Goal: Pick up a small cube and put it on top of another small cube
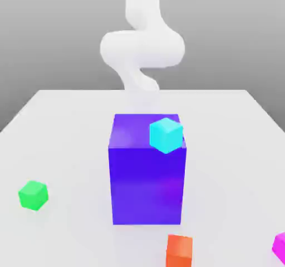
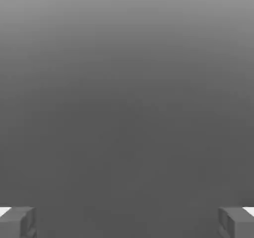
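Observation:
The small magenta cube (image 1: 280, 248) lies on the white table at the near edge of the exterior view's right, partly cut off by the picture's border. The small green cube (image 1: 33, 195) rests on the table far to the exterior view's left, well apart from the magenta one. My white arm (image 1: 142, 43) rises at the back of the table, behind the big purple block. In the hand view my gripper (image 2: 127, 223) is open, its two grey fingertips (image 2: 18, 222) spread wide with nothing between them and plain grey beyond.
A tall purple-blue block (image 1: 147, 174) stands mid-table between the two small cubes. A cyan cube (image 1: 166, 134) sits at its top right corner. An orange cube (image 1: 179, 251) lies near the front edge, left of the magenta cube.

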`<state>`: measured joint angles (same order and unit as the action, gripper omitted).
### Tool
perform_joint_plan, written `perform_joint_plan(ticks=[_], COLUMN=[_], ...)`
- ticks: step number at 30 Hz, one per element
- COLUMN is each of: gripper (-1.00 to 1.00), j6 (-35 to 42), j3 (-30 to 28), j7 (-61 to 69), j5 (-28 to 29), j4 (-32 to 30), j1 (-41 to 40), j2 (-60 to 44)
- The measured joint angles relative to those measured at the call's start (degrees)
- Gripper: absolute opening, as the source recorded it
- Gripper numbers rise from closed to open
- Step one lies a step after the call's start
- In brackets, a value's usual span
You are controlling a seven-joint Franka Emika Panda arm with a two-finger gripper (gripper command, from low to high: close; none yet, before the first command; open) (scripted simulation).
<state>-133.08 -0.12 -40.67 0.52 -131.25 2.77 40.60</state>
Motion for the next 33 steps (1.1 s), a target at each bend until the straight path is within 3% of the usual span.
perform_joint_plan(ticks=[10,22,33], gripper=[0.0,0.0,0.0], j6=[-5.19,-11.32,-18.88], j3=[-0.07,4.01,8.09], j7=[21.77,47.8,63.18], j5=[0.82,1.28,7.63], j4=[2.15,4.67,7.6], j1=[10.27,18.76,22.58], j2=[-21.13,-46.07,-69.18])
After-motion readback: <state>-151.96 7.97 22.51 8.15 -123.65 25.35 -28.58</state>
